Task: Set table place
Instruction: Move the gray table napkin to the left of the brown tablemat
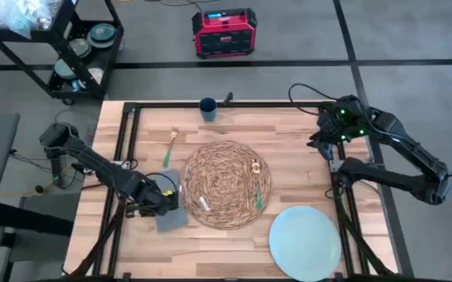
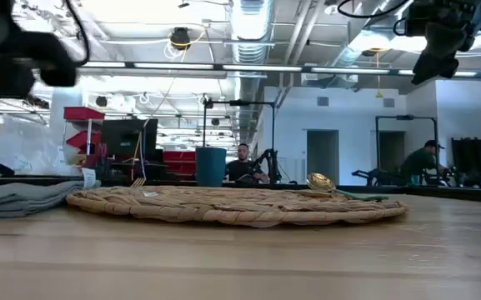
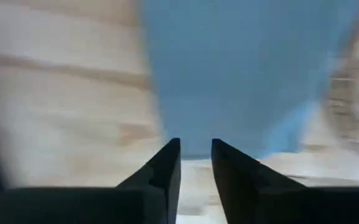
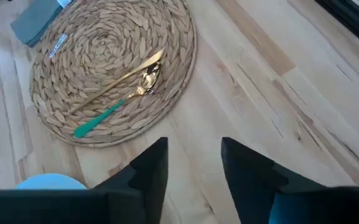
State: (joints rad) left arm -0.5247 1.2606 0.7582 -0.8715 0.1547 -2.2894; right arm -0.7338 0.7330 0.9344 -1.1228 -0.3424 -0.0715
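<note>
From above, the table [image 1: 210,243] carries the round woven place [image 1: 227,183] at its middle, with a gold spoon with a green handle [image 1: 256,185] lying on its right part and a small white tag [image 1: 204,203] on its lower left edge; a pale-blue plate [image 1: 305,240] sits just off the mat toward the near right corner, a gold fork with a green handle [image 1: 169,147] lies on the wood to the mat's upper left, and a dark blue cup [image 1: 207,108] stands at the far edge. The left gripper [image 1: 165,197] is low over a grey napkin [image 1: 168,205] just beside the mat's left edge, while the right gripper [image 1: 329,141] waits above the table's right rail, well apart from the mat. At table height the place [image 2: 236,205] lies flat on the wood with the spoon's bowl [image 2: 319,181] on top, the folded napkin [image 2: 23,198] at its left side and the cup [image 2: 210,167] behind. The left wrist camera shows its fingers [image 3: 167,171] set narrowly apart with a slim gap, nothing between them, the blue-grey napkin [image 3: 241,74] right in front. The right wrist camera shows its fingers [image 4: 151,168] spread wider and empty, above bare wood, with the place [image 4: 111,65] and spoon [image 4: 129,93] ahead
</note>
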